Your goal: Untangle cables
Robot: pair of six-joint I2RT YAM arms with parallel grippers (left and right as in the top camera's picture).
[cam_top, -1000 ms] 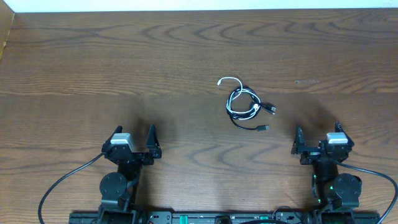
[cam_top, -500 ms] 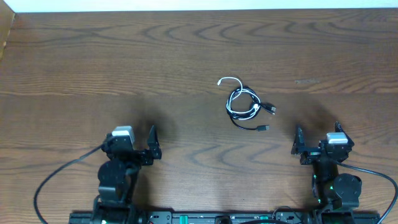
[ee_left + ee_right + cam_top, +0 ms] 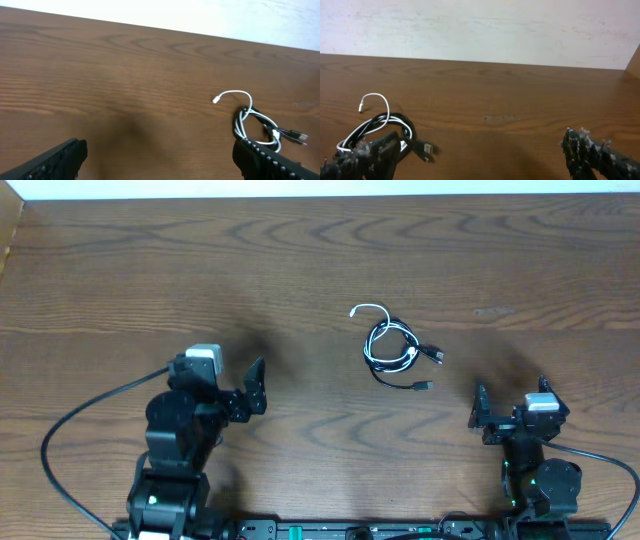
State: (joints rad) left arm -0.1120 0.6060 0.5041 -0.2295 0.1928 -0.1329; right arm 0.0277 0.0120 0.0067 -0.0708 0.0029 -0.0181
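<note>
Tabletop (image 3: 150,270) of dark wood grain fills most of what I see, with a pale wall beyond its far edge. My two arms sit at the near edge. My left gripper (image 3: 225,385) is angled inward toward the middle, and its jaws stand wide apart with nothing between them; in the left wrist view one finger shows at each lower corner, the right one partly hiding the cables. My right gripper (image 3: 512,408) points straight ahead, and it too is spread wide and holds nothing. The cables (image 3: 392,345) lie in a small tangled coil right of the table's centre, ahead of both grippers, nearer the right one and touching neither. Black loops and white strands wind together in the coil. The white cable (image 3: 368,310) arcs out of its far left side and ends free on the wood. Two black plug ends stick out on the right, one plug (image 3: 437,354) beside the coil and the other plug (image 3: 423,386) just nearer to me.
</note>
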